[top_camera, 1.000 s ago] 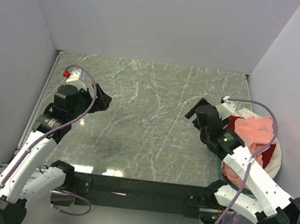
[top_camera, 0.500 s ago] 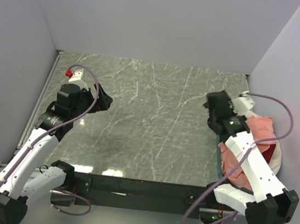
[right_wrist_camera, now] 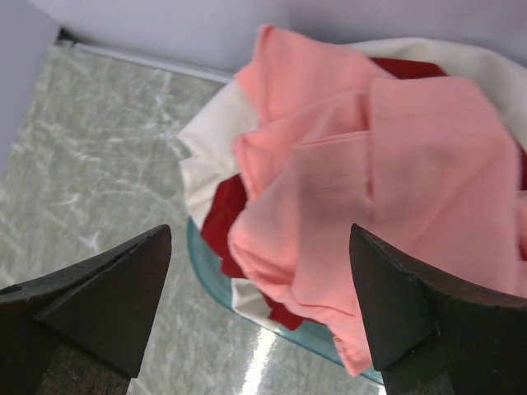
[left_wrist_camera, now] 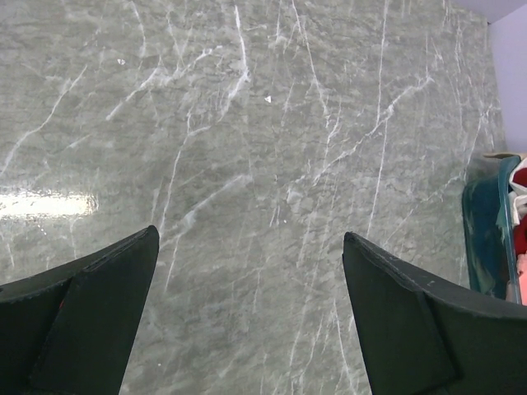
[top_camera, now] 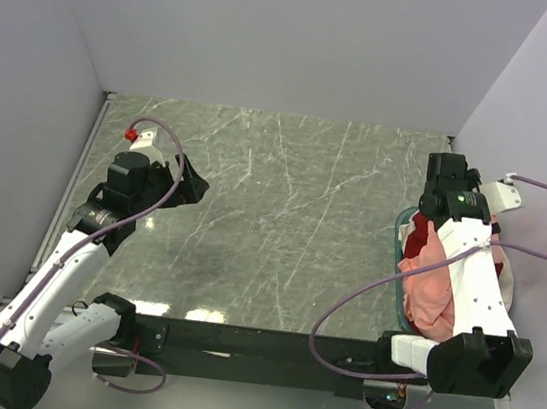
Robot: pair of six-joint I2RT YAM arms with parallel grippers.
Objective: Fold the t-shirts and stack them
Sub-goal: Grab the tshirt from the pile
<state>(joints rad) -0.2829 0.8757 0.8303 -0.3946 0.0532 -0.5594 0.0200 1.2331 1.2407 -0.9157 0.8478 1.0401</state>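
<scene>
your right gripper (right_wrist_camera: 259,234): wide, empty, above pink shirt (right_wrist_camera: 370,164) and red shirt (right_wrist_camera: 222,218) in basket (right_wrist_camera: 206,276). left gripper (left_wrist_camera: 249,236): wide, empty, over counter (left_wrist_camera: 247,123).

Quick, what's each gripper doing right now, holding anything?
Left gripper: open, empty, over the table.
Right gripper: open, holding nothing, above the pink t-shirt in the basket.

Grey marbled table (top_camera: 275,195), white veins running all across it, and a bright glare patch (left_wrist_camera: 45,203) towards the near edge. Over on the right sits the basket (left_wrist_camera: 482,222): teal wall, white t-shirt piled in with the others. Pale walls (top_camera: 276,33) close in on three sides.
</scene>
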